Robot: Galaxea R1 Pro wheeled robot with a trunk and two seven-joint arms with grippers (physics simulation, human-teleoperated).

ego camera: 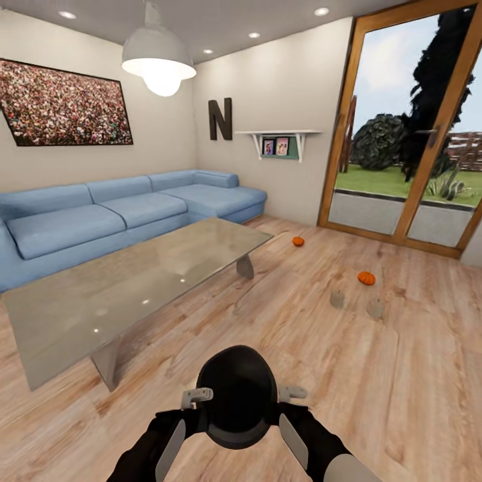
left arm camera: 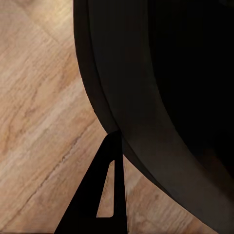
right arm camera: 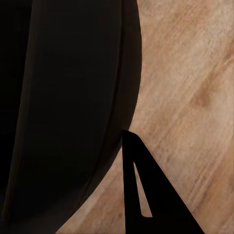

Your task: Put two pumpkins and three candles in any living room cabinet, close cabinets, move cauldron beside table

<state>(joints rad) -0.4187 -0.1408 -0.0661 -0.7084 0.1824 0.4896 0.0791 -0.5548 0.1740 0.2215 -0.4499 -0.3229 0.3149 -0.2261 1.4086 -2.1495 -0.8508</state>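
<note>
A round black cauldron (ego camera: 236, 396) sits upright, mouth up, pressed between the left gripper (ego camera: 196, 397) and right gripper (ego camera: 292, 393), near the long glossy grey glass-topped table (ego camera: 100, 301), whose long axis runs alongside the blue sofa (ego camera: 100, 217). How far either gripper's jaws are spread cannot be told. On the wooden floor (ego camera: 402, 375) well ahead lie two small orange pumpkins (ego camera: 366, 278) and two stubby tan candles (ego camera: 375, 307).

The black cauldron (ego camera: 236, 396) sits pressed between both tools, left tool (ego camera: 196, 397) and right tool (ego camera: 292, 393), blocking the space straight ahead of them. Ahead-left, the table (ego camera: 60, 321) bars the way. Ahead-right, bare floor (ego camera: 402, 375) lies open up to two candles (ego camera: 337, 298) and the pumpkins (ego camera: 366, 278).
</note>
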